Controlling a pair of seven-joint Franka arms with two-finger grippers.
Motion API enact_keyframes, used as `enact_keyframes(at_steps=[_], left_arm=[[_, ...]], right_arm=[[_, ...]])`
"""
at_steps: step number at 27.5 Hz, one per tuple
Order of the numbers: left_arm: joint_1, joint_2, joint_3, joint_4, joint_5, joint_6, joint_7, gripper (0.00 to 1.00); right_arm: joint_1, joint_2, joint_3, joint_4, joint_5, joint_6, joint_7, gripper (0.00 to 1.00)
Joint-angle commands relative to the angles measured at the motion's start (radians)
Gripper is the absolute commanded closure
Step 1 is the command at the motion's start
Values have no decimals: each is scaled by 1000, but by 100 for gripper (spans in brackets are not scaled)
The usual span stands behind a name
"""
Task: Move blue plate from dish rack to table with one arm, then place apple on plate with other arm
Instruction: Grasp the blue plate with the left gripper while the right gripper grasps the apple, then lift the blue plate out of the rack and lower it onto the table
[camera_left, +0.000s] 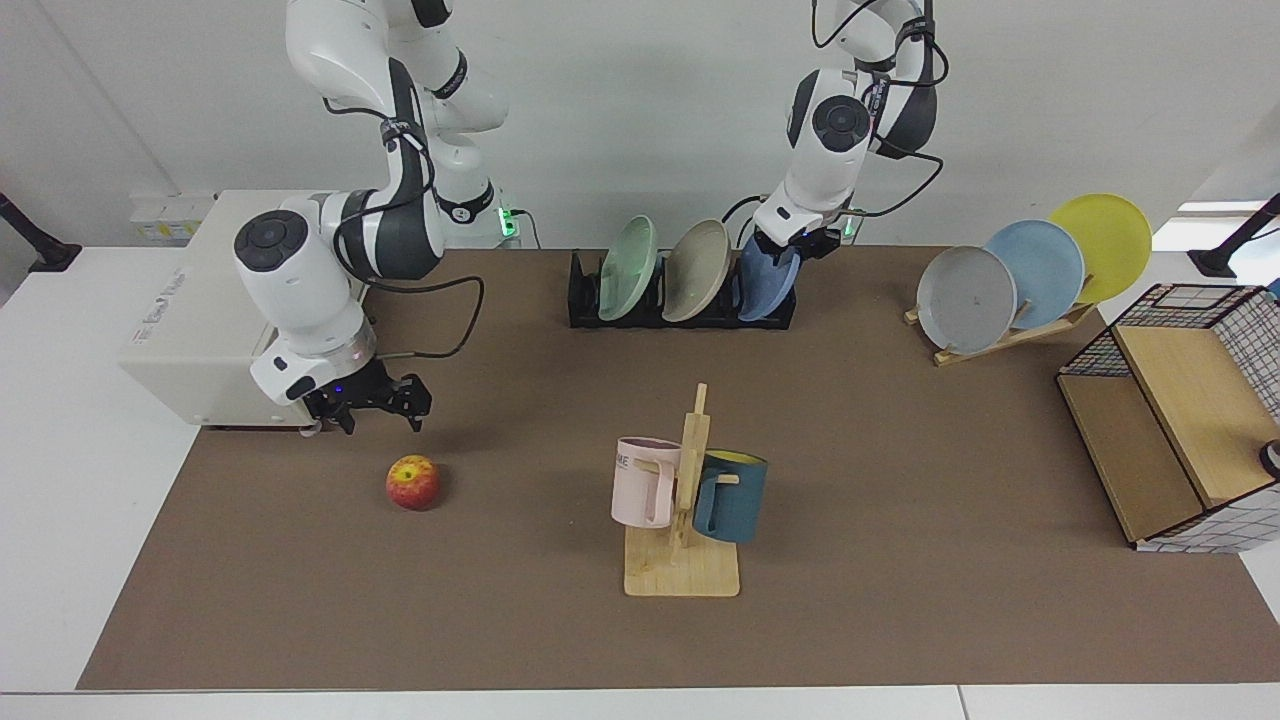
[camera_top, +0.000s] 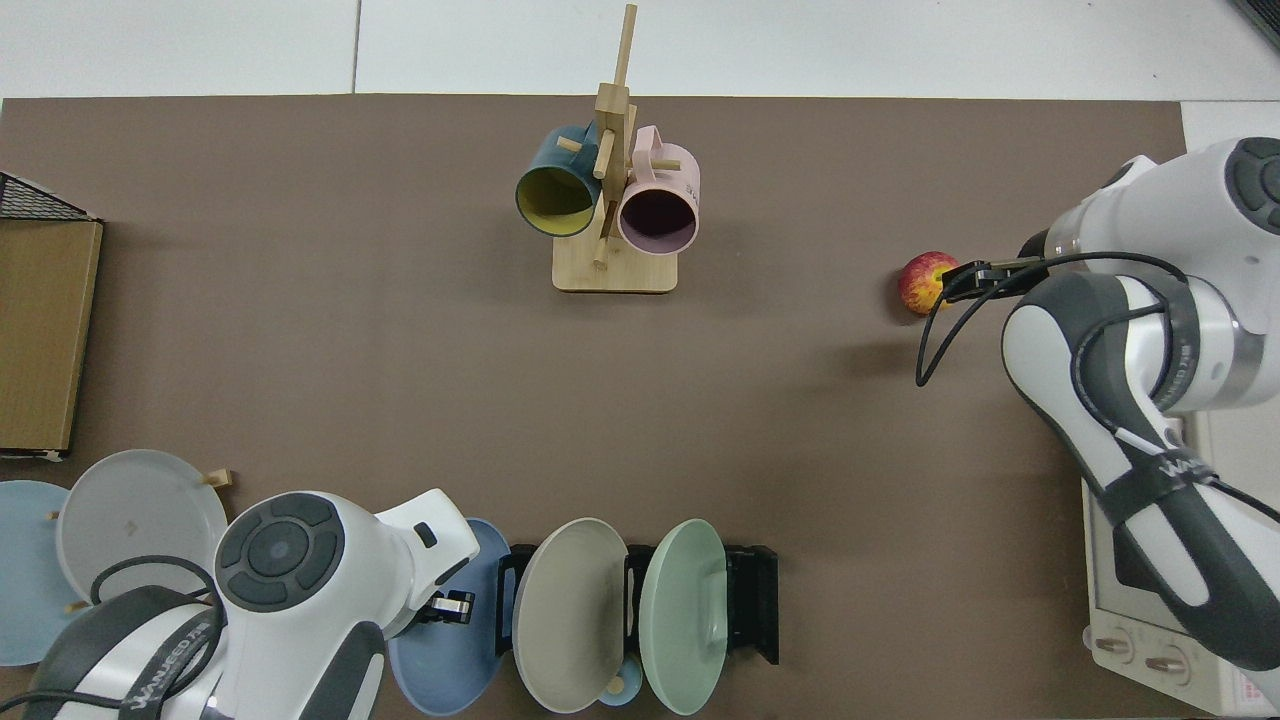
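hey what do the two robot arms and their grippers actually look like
Both arms are glossy white with rounded segments, dark grey-black joint bands and round grey caps on the joints. Loose black cables loop along each one. The left gripper and right gripper are small, black and two-fingered, below a silver wrist ring. Grey lettering runs along a dark band in the top view.

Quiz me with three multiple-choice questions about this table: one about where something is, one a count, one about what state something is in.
1. Where is the apple?
A. on the table
B. on a plate
C. in a mug

2. How many plates stand in the dish rack?
A. one
B. three
C. five

3. What is the left gripper doing?
A. hanging over the apple
B. holding a mug
C. sitting at the blue plate's top rim

Answers:
1. A, it lies on the bare brown top, near the right gripper.
2. B, green, beige and blue.
3. C, the plate is in the rack.
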Motion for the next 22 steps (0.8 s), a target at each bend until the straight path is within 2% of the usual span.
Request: enact_keyframes(at_steps=[1,5,8,12,15,19,22], left_arm=[[16,-8,7,76,-11,-61,-1,100],[33,-7,9,136,7,-86,-15,100],[37,-5,9,185,71,-102,-23,100],[69,-1,22,251,105,-109,-12,100],[80,47,59,300,105,-83,8,100],[68,151,131,389,76,-64,9,100],[68,200,179,417,-49,-20,25,100]], right_arm=[[29,77,0,25,-6,56,25,0],[29,130,0,44,-11,79,25,0],[30,153,0,50,-15,86,25,0],[26,180,0,62,-21,96,13,0],[24,187,0,61,-26,128,12,0],[24,206,0,62,-26,138,12,0],[20,218,0,61,-26,152,12,0]])
